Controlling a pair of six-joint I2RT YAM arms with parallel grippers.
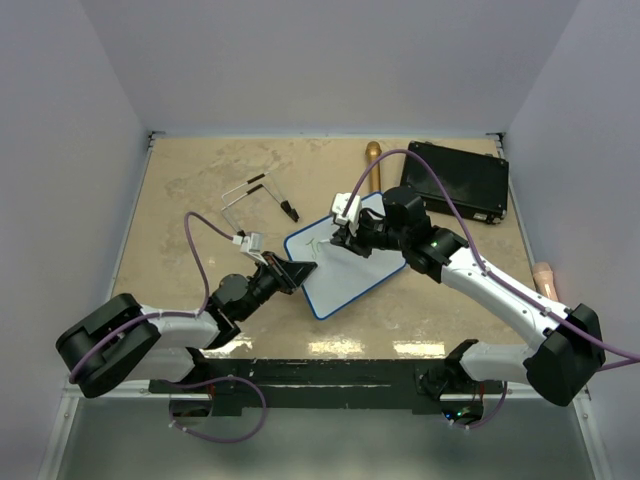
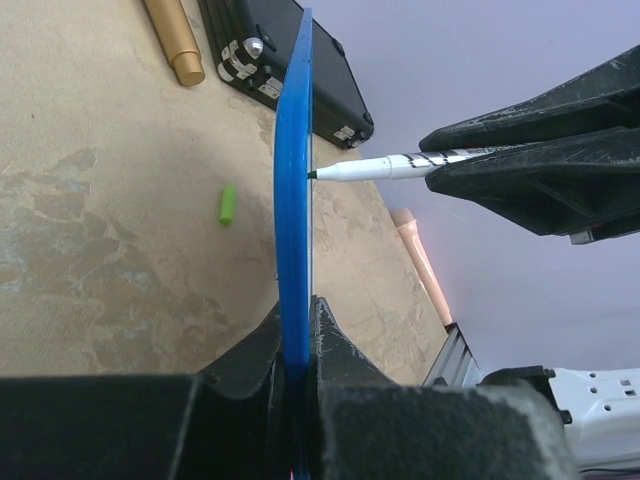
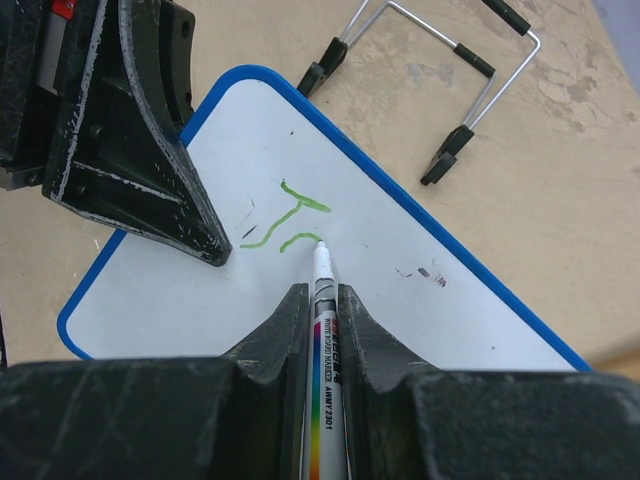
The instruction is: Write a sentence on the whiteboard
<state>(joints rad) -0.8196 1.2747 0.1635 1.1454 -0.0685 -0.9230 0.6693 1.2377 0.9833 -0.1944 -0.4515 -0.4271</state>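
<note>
While left gripper [image 1: 298, 272] clamps whiteboard [image 1: 350, 275] — long axis diagonal, near-left to far-right | right gripper [image 3: 322, 295] pinches marker [image 3: 322, 268], tip touching | black case [image 1: 455, 180] beyond.

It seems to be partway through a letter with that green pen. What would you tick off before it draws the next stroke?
1. Grip of the right claw on the marker: ok, clamped.
2. Tip on the whiteboard: ok, it meets the end of the green strokes.
3. Hold of the left claw on the board: ok, shut on the blue rim.
4. Blank room for more letters: ok, most of the board is white.
5. Ink showing: ok, the lines are clearly green.
6. Wire stand clear of the board: cannot tell, one foot lies right by the far rim.
</note>
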